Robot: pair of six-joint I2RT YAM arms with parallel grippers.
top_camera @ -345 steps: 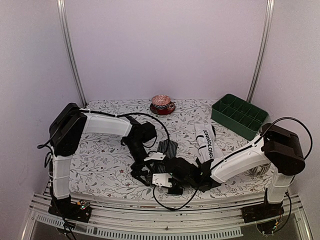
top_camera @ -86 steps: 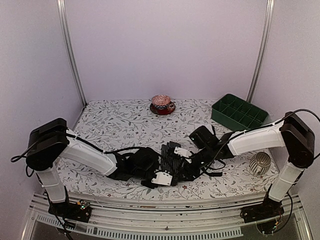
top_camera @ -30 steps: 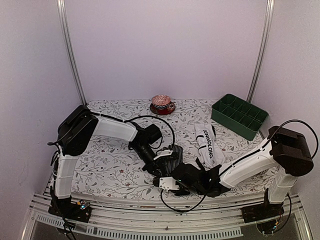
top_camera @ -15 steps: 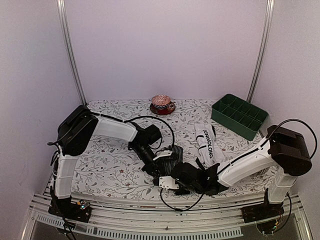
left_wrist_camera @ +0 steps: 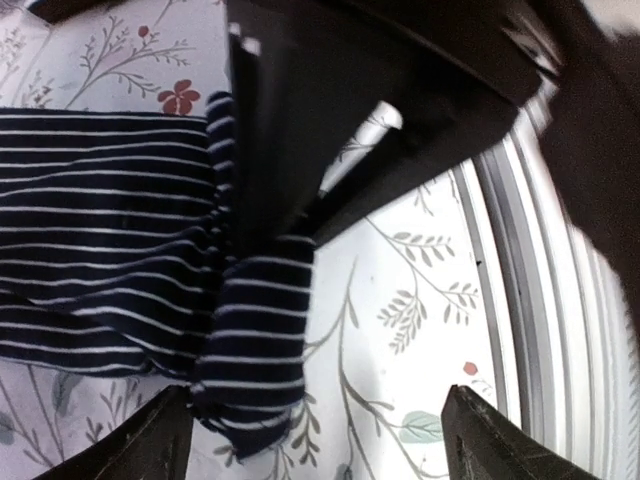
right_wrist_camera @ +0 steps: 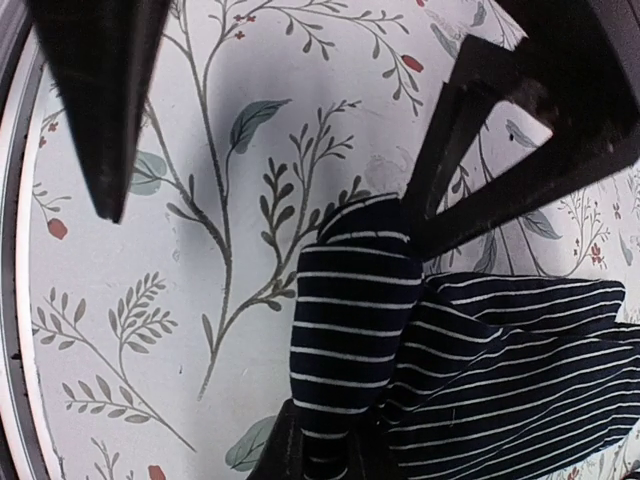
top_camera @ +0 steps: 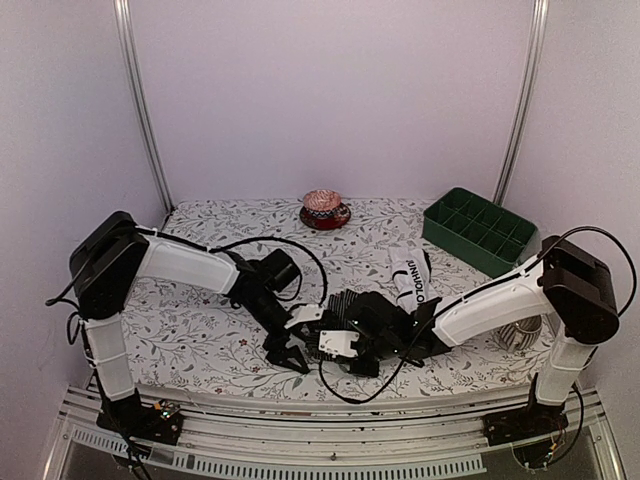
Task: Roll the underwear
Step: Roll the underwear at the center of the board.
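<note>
The black underwear with thin grey stripes [left_wrist_camera: 100, 240] lies on the flowered table cloth, with one folded edge [right_wrist_camera: 350, 320] raised. My right gripper [right_wrist_camera: 325, 458] is shut on that folded edge. In the top view it sits at the table's front middle [top_camera: 315, 336], and the striped cloth [top_camera: 343, 303] mostly hides under it. My left gripper [top_camera: 288, 357] stands wide open just to its left, fingertips [left_wrist_camera: 150, 445] apart over the bare table, holding nothing. The white underwear with black lettering [top_camera: 410, 280] lies to the right behind the right arm.
A green compartment tray [top_camera: 478, 230] stands at the back right. A red saucer with a pinkish bowl [top_camera: 325, 210] is at the back middle. A ribbed metal object [top_camera: 518, 335] sits at the right. The table's front rail [left_wrist_camera: 530, 260] runs close by the left gripper.
My left gripper has opened, let go of the striped cloth and drawn back to the near left. The right gripper shut on the folded edge and stays shut on it.
</note>
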